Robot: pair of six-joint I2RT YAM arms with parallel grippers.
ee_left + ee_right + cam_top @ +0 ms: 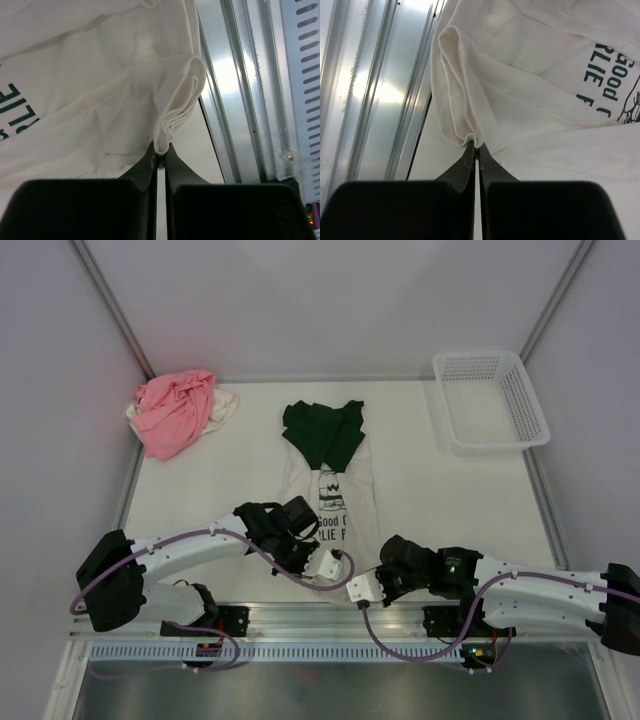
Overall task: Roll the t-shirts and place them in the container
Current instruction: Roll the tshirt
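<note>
Bare table (440, 500) lies open left and right of centre, bounded by the pink t-shirt (175, 412) upper left, the mesh basket (500, 443) upper right, the cream t-shirt (355, 490) with its green sleeves folded in down the middle, and the left arm (190, 548) and right arm (530, 588) across the lower frame.

The counter (440, 510) is seen whole from high above and behind its near edge, facing down and forward. Each wrist view is taken very close, along the left pincer (159, 152) or the right pincer (477, 147), toward the near hem of the cream-white t-shirt (362, 490) and the metal rail (235, 100). That shirt is shared by all three views.
</note>
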